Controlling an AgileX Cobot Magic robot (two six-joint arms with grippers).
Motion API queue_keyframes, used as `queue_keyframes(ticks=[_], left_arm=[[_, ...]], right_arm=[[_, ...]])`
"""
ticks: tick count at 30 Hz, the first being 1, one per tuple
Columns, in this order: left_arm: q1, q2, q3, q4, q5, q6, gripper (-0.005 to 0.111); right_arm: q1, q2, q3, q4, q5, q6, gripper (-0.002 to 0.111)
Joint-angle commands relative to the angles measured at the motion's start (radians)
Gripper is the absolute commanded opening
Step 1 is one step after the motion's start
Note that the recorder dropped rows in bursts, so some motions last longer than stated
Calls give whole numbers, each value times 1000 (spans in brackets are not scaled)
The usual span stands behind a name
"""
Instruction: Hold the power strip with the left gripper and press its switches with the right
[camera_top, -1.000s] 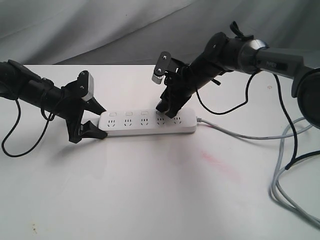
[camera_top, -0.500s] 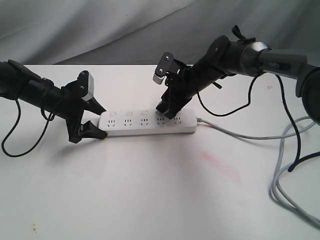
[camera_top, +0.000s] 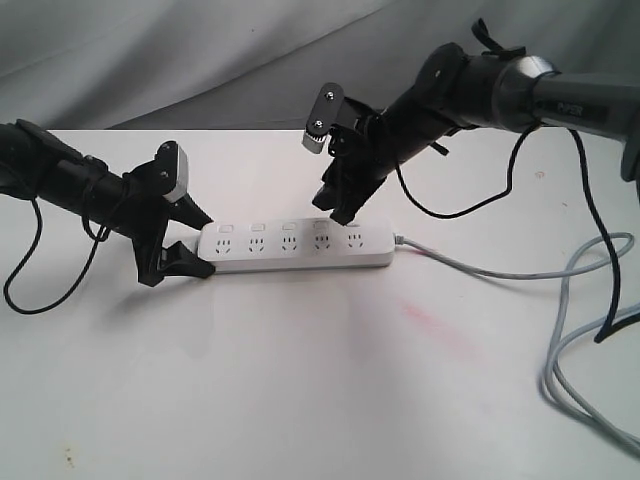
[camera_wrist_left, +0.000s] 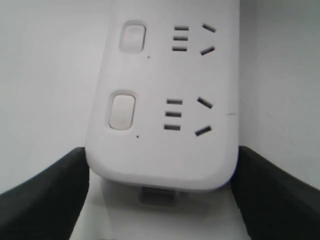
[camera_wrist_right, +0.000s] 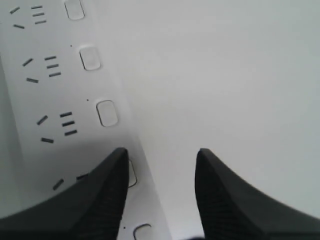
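White table (camera_top: 300, 380) carries the power strip (camera_top: 295, 247) at frame centre, flat, sockets up, long axis left-right, cord (camera_top: 480, 268) exiting right. Rigid, light, smooth plastic that likely slides when pressed, so grip across its width at the cordless end. Left hand (camera_top: 196, 242) clamps that left end. Right hand (camera_top: 332, 208), fingers apart, hovers just above the switches (camera_top: 289, 227).
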Motion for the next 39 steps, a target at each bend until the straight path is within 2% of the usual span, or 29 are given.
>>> queue_keyframes(ticks=[1, 10, 28, 39], left_arm=[[2, 0, -4, -8, 0, 6, 66], [2, 0, -4, -8, 0, 6, 66], [2, 0, -4, -8, 0, 6, 66], [2, 0, -4, -8, 0, 6, 66]], right_arm=[[-23, -10, 6, -22, 35, 11, 40], [-61, -10, 6, -32, 49, 13, 40], [-61, -8, 67, -34, -62, 11, 40], [-61, 28, 67, -18, -51, 9, 40]])
